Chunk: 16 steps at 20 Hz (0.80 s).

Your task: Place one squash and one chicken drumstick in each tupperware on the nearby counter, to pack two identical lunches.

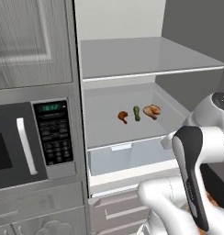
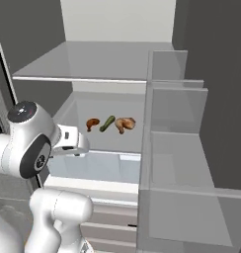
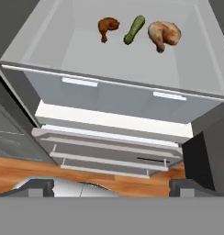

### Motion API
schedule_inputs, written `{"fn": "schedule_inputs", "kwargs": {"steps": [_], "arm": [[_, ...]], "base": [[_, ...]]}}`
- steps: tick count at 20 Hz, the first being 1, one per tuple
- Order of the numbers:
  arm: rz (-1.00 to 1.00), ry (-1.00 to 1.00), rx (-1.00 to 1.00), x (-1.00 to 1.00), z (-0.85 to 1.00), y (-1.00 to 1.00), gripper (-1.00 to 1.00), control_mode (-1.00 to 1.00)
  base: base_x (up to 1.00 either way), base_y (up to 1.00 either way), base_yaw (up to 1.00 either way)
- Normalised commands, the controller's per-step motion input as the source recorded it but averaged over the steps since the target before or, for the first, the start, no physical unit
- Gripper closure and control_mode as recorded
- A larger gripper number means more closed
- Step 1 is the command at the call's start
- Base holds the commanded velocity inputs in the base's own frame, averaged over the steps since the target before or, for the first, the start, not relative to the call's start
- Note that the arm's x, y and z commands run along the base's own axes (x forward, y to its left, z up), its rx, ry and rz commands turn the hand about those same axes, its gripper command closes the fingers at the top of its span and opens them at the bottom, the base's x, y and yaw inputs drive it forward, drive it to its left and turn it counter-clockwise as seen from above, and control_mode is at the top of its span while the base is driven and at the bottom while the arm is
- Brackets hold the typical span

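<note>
Nothing is being held: gripper (image 3: 112, 188) jaws are spread wide, hanging low in front of the open fridge. On the fridge shelf (image 1: 104, 131), three items are being seen in a row: small drumstick (image 1: 123, 116), zucchini (image 1: 137, 113), large drumstick (image 1: 152, 111), all apart. Judged approx. partway through: one squash is already taken out, every other pick & place is being left to do.

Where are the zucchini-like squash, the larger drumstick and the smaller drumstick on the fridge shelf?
zucchini-like squash (image 3: 134, 29): hand view, middle of its green body.
larger drumstick (image 3: 165, 33): hand view, on its plump golden-tan meat.
smaller drumstick (image 3: 107, 25): hand view, on its reddish-brown meat.
</note>
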Motion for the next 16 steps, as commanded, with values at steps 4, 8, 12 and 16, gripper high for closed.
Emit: {"fn": "schedule_inputs", "kwargs": {"steps": [4, 8, 12, 16], "arm": [[-0.06, -0.07, 0.0, 0.21, -0.19, -0.28, -1.0, -1.0], [-0.06, -0.17, 0.0, 0.19, -0.31, -0.45, -1.0, -1.0], [-0.04, -0.21, 0.0, 0.48, -0.2, -0.19, -1.0, -1.0], [-0.05, -0.18, 0.0, 0.6, -0.13, -0.02, -1.0, -1.0]], "base": [[0.12, -0.08, -0.02], [0.0, 0.0, 0.0], [0.0, 0.0, 0.0], [0.0, 0.0, 0.0]]}}
